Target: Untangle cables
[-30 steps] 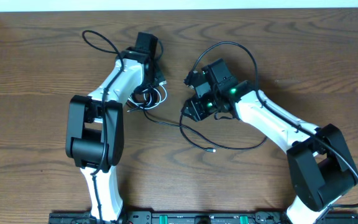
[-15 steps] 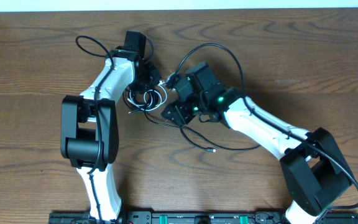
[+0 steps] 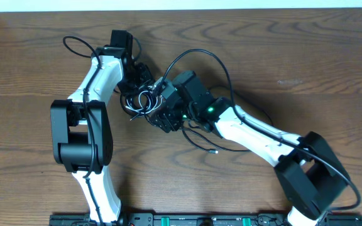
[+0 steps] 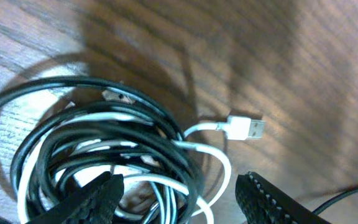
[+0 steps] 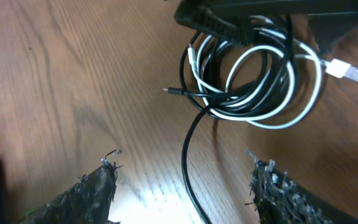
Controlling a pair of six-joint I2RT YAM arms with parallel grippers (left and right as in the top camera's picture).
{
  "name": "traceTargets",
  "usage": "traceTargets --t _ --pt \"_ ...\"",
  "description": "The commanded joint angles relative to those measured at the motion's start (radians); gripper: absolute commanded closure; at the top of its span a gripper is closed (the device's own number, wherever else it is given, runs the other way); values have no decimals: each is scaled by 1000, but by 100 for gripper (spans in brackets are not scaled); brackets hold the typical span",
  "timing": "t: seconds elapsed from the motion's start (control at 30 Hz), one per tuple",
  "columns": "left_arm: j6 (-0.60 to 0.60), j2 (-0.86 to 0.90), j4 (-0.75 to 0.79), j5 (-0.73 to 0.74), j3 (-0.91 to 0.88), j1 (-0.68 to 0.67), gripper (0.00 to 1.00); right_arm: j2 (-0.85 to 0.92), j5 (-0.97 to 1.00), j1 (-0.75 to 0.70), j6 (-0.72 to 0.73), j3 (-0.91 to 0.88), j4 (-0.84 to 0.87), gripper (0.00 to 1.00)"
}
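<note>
The left end effector [image 4: 178, 200] stands open, its fingers [image 4: 92, 199] spread either side of the cables [image 4: 104, 146] — black and white loops coiled together on the wooden surface [image 4: 303, 43], a white USB plug [image 4: 247, 129] poking out just ahead. The right end effector [image 5: 185, 193] is open too — one black strand [image 5: 188, 143] runs from the coil into the gap between its fingers [image 5: 86, 193].

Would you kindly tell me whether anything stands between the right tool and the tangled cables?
Nothing visible blocks it. Between the open right tool and the coil of black and white cables lies only wooden table, plus one black strand trailing from the coil toward the tool. The left tool sits over the coil's far side.
</note>
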Motion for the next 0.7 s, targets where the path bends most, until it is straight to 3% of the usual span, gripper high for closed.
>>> traceTargets --t 0.0,0.27,0.37,0.5,0.53,0.57,0.67 --pt "98 -28 -21 8 16 0 36 71 10 22 -6 7 21 31" --pt "103 -28 -47 8 5 0 37 207 10 51 -6 7 85 39" --pt "102 -28 -46 8 -3 0 37 214 10 54 -6 7 89 52" --pt "113 -28 -46 8 -4 0 37 212 10 48 -6 7 93 91" --pt "125 -28 -46 9 -4 0 30 209 -3 44 -1 7 85 99" --pt "151 -28 -50 9 -3 0 24 204 -38 38 -2 8 78 99" --pt "227 -28 -73 9 19 4 21 177 -146 11 -1 9 45 99"
